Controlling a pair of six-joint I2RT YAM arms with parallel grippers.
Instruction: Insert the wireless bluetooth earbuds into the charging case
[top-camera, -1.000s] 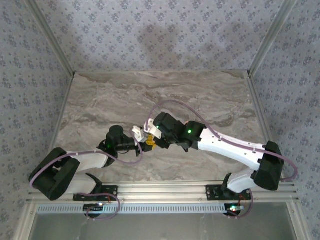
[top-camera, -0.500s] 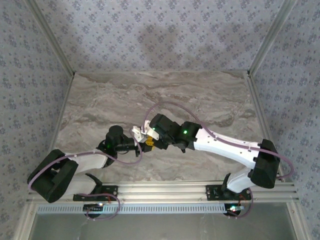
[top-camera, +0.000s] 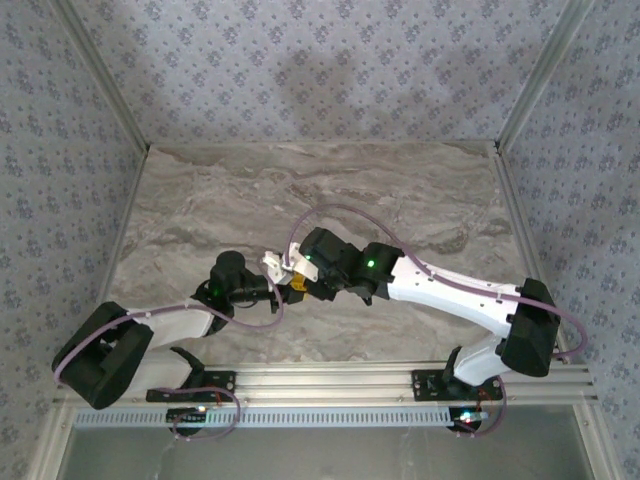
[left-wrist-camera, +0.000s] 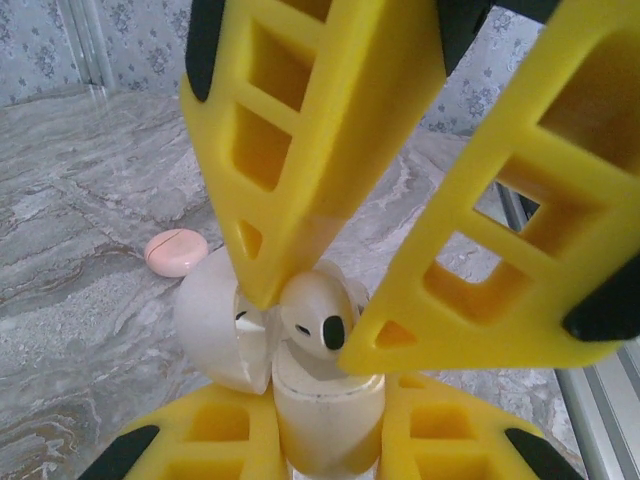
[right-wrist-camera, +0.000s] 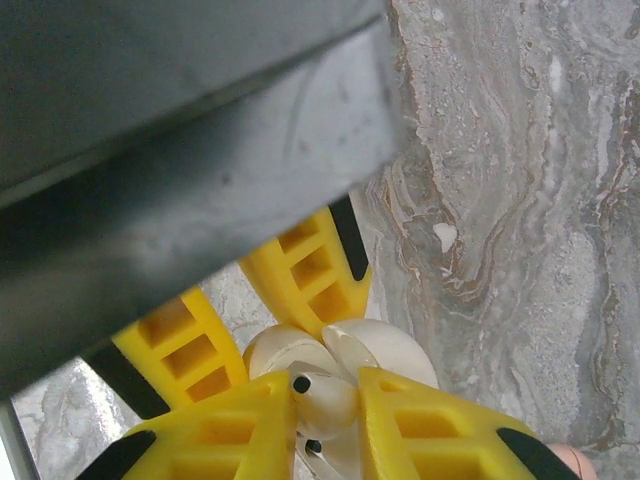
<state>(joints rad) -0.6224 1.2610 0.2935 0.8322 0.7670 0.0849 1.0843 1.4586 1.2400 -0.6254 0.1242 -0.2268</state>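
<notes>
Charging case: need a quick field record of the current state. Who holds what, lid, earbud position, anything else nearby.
case: charging case, upright
held by: left end effector, shut on the case body
lid: lid open, swung to the left in the left wrist view
right end effector: right end effector, fingertips against an earbud on both sides
earbud: earbud at the case mouth, beside the open lid
seated: cannot tell
nearby: pink disc lying flat on the table, apart from the case
</notes>
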